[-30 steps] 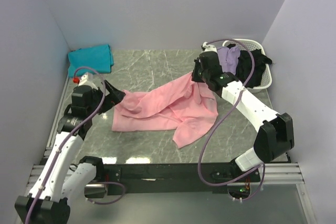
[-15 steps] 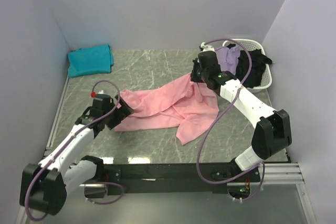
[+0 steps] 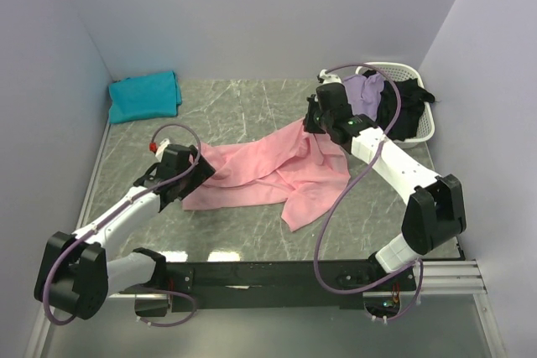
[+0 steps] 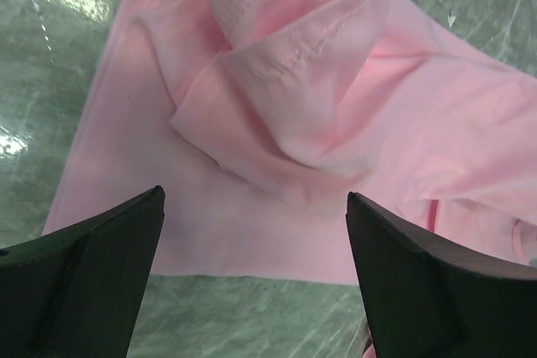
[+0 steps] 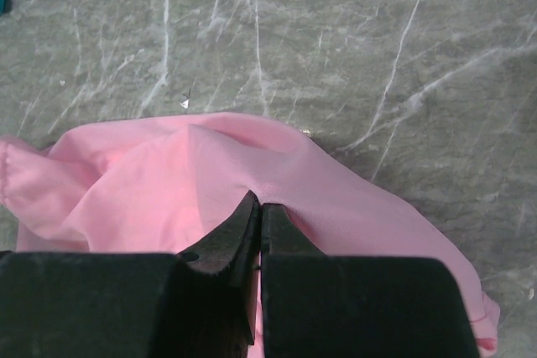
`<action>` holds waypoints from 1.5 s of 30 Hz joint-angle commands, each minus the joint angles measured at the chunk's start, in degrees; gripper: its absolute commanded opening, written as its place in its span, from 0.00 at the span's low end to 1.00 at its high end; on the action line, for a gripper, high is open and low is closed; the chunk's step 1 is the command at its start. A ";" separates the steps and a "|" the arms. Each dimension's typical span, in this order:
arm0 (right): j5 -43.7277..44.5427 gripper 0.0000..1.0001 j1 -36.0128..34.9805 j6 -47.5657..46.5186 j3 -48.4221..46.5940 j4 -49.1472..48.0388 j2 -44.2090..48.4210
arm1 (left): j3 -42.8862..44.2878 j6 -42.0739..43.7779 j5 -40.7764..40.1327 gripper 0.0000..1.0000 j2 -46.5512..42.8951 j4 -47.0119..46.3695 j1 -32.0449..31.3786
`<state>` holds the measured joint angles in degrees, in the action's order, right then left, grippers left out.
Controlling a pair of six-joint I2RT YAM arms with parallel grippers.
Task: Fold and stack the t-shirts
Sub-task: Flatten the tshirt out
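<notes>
Marble table [image 3: 252, 106] — crumpled pink t-shirt [image 3: 277, 169]; left jaws spread above it, right jaws pinching it.

High rear overview of table [image 3: 235, 102]; both wrist views close down onto pink t-shirt [image 3: 268, 175].

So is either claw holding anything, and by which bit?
The right gripper pinches the pink shirt by a fold at its far right end. The left gripper is open over the shirt, holding nothing.
</notes>
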<state>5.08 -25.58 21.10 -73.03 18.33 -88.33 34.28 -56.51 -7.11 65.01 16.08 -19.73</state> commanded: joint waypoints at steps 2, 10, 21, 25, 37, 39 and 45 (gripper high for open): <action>-0.07 0.00 0.27 -0.45 0.70 -2.07 1.50 | 3.07 -0.53 -4.57 0.84 0.64 -1.40 -0.14; 0.10 0.00 0.36 -0.36 1.32 -1.89 1.68 | 1.75 -0.62 -3.96 0.77 2.75 -2.80 -0.14; 0.10 0.00 0.36 -0.36 1.32 -1.72 1.50 | 0.61 -0.71 -3.79 0.75 6.53 -5.09 -0.14; 0.45 0.00 0.36 -0.36 1.67 -1.71 1.59 | 0.08 -0.62 -3.61 0.74 7.50 -5.79 -0.14; 0.54 0.00 0.36 -0.54 1.32 -1.45 0.88 | 1.22 0.08 -4.57 0.56 12.42 -7.55 -0.14; 0.63 0.00 0.36 -0.54 1.23 -1.36 0.71 | 1.49 0.26 -4.92 0.53 12.77 -7.55 -0.14; 0.28 0.00 0.45 -0.27 1.32 -1.36 0.45 | 2.19 0.70 -5.63 0.43 13.91 -7.73 -0.14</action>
<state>4.95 -25.58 21.12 -71.55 18.24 -88.33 34.72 -56.64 -10.94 78.06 10.28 -19.70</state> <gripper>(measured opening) 0.011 0.458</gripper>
